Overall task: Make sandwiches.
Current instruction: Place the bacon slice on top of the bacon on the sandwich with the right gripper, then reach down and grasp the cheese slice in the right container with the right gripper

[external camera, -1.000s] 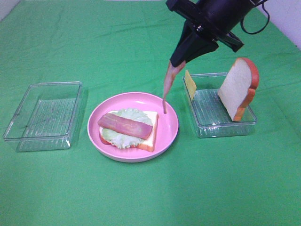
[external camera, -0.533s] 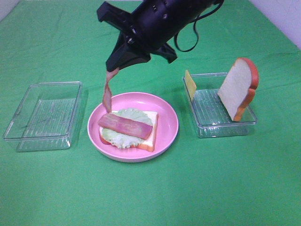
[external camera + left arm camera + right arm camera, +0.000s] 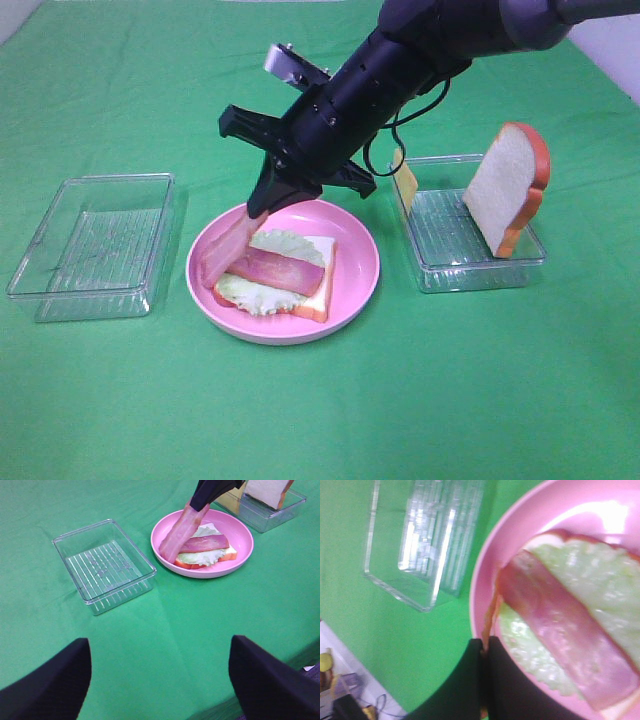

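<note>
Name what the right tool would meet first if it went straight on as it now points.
Most likely the pink plate near its left rim, beside the lettuce. The right tool is shut on a bacon strip whose lower end hangs there. Depth is uncertain.

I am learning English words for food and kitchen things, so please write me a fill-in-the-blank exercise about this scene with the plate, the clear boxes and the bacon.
1. The right gripper holds the hanging bacon strip over the ____ plate.
2. On the plate, the flat bacon strip lies on top of the ____.
3. In the right container, the bread slice stands ____, not flat.

Missing words: pink; lettuce; upright.
</note>
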Robot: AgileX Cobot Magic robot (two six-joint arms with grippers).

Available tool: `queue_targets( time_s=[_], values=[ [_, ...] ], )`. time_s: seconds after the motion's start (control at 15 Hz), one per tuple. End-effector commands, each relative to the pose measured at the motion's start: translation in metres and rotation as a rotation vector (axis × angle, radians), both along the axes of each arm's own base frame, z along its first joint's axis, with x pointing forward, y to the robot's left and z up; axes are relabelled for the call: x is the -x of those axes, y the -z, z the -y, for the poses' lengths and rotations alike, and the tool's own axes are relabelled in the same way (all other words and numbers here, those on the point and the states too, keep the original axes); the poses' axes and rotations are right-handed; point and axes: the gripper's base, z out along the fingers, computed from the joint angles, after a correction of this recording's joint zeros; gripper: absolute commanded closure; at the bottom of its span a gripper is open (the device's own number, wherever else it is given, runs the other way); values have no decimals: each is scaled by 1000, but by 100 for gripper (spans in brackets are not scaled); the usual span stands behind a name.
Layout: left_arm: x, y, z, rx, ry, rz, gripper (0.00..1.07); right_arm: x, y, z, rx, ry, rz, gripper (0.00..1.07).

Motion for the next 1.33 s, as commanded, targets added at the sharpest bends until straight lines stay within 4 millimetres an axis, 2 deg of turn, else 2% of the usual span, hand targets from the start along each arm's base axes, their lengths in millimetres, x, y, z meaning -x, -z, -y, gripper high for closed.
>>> queue_targets(
  time_s=[0.07, 0.2, 0.4, 0.47, 0.53, 0.6, 0.8, 0.93, 1.0, 1.2, 1.33],
  values=[
    [2, 0, -1, 19, 6, 21, 33, -3, 6, 15, 162, 8, 6, 107],
    [2, 0, -1, 19, 6, 21, 33, -3, 9, 20, 222, -4, 22, 105],
    [2, 0, -1, 19, 6, 21, 33, -4, 9, 20, 226, -6, 26, 71],
    [2, 0, -1, 19, 6, 21, 33, -3, 9, 20, 230, -9, 26, 51],
    [2, 0, -1, 19, 6, 21, 33, -3, 8, 22, 243, -18, 33, 38],
    [2, 0, -1, 19, 6, 21, 33, -2, 5, 23, 257, -32, 40, 34],
    [2, 0, -1, 19, 6, 21, 33, 0, -30, 39, 361, -69, 125, 34],
    [2, 0, -1, 19, 6, 21, 33, -3, -56, 55, 406, -60, 120, 34],
    [2, 0, -1, 19, 6, 21, 33, -3, -61, 56, 412, -68, 105, 34],
    [2, 0, -1, 19, 6, 21, 33, -21, -86, 77, 446, -39, 121, 34],
    [2, 0, -1, 20, 7, 20, 33, -35, -89, 88, 450, 1, 135, 36]
  ],
)
